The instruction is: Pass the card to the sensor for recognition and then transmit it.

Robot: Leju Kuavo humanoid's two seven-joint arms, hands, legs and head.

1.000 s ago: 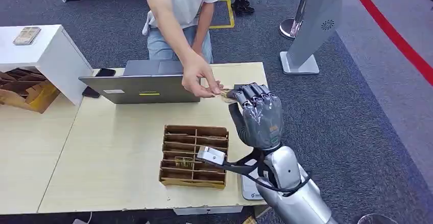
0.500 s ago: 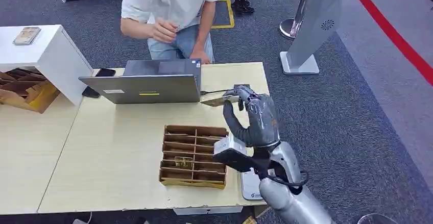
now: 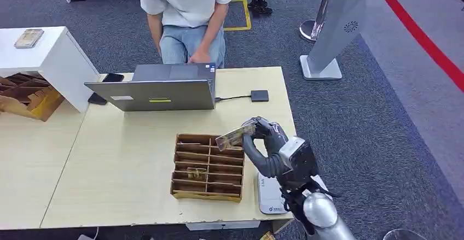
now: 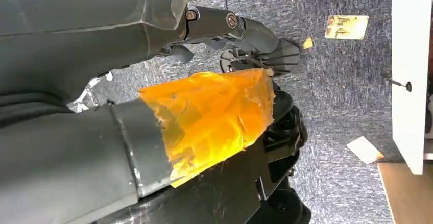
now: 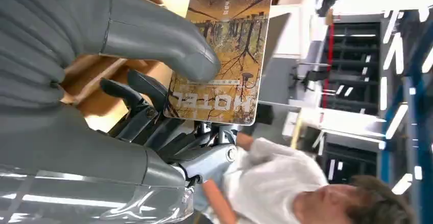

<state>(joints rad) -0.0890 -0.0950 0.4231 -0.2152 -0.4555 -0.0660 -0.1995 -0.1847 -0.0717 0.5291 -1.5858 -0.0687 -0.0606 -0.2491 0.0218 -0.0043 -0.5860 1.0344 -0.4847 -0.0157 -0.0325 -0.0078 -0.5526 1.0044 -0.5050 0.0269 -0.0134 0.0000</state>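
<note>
My right hand [image 3: 269, 148] pinches a brown hotel card [image 3: 235, 136] above the far right corner of the wooden divider box [image 3: 208, 166]. In the right wrist view the thumb [image 5: 153, 35] presses on the card [image 5: 227, 55], which carries a forest print and the word HOTEL, with darker fingers behind it. A white sensor pad [image 3: 267, 194] lies flat at the table's near right edge, below my forearm and partly hidden by it. My left hand [image 4: 153, 106] hangs over the carpet with an orange-taped thumb and holds nothing.
A person [image 3: 186, 10] sits behind the table at an open laptop [image 3: 158, 89]. A small black box [image 3: 259, 95] is cabled to it. A phone [image 3: 112, 77], a white cabinet [image 3: 38, 54] and cardboard trays [image 3: 24, 95] are at the left. A grey kiosk stand [image 3: 334, 27] is far right.
The person let go of the card and drew their hand back. My right hand brought the card from beside the laptop back toward me, over the divider box's corner.
</note>
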